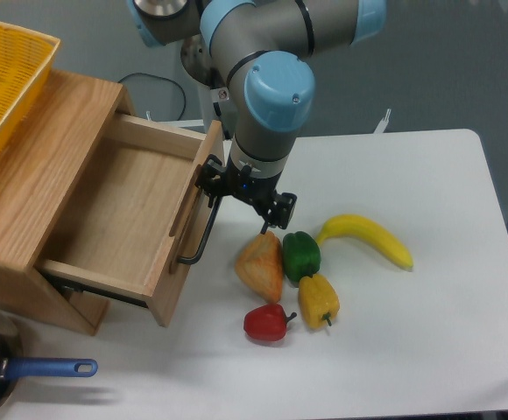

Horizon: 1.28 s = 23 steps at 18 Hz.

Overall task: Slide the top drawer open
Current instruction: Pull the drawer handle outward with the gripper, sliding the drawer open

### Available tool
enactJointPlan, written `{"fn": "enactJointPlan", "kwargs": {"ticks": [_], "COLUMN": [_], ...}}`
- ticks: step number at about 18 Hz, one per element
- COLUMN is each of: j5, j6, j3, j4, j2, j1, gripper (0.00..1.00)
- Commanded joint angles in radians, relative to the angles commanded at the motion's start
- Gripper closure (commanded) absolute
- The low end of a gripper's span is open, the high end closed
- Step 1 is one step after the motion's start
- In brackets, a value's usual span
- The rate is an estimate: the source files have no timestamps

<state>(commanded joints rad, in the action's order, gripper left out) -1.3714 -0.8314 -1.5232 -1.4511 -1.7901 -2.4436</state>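
Oak top drawer stands pulled out, gripper wide open by its black handle.

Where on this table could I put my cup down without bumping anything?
The table is bare right of the banana, and along the front edge below the red pepper. It is crowded where the end effector works at the top drawer, close to the vegetables.
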Motion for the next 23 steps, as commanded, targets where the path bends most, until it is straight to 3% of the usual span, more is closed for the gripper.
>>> {"fn": "enactJointPlan", "kwargs": {"ticks": [23], "j5": [0.020], "j6": [-0.020], "j3": [0.015], "j4": [-0.015], "j2": [-0.005], "j1": [-0.052], "gripper": [0.00]}}
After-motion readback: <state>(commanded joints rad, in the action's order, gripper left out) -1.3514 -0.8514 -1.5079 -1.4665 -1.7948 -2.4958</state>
